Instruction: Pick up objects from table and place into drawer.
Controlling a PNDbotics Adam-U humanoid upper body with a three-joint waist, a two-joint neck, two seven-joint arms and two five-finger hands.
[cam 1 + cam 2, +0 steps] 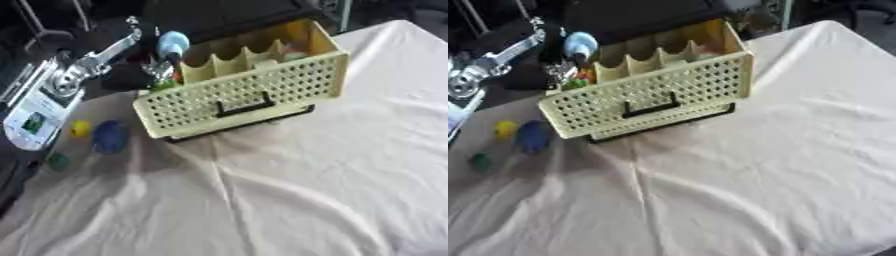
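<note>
- Left hand [166, 62] over drawer's left rear corner, curled round a pale blue object [172, 44].
- Yellow perforated drawer [254, 90] just right of hand; divided compartments, contents indistinct.
- Yellow [80, 128], blue [109, 136], green [58, 161] objects on desk [306, 190], below-left of hand.

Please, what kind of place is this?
Probably a robot test bench: a table under wrinkled cloth, a yellow perforated drawer pulled open, small toys beside it, and the robot's left arm.

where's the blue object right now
The blue object lies on the cloth at the left, between the small yellow object and the drawer's front left corner.
</note>
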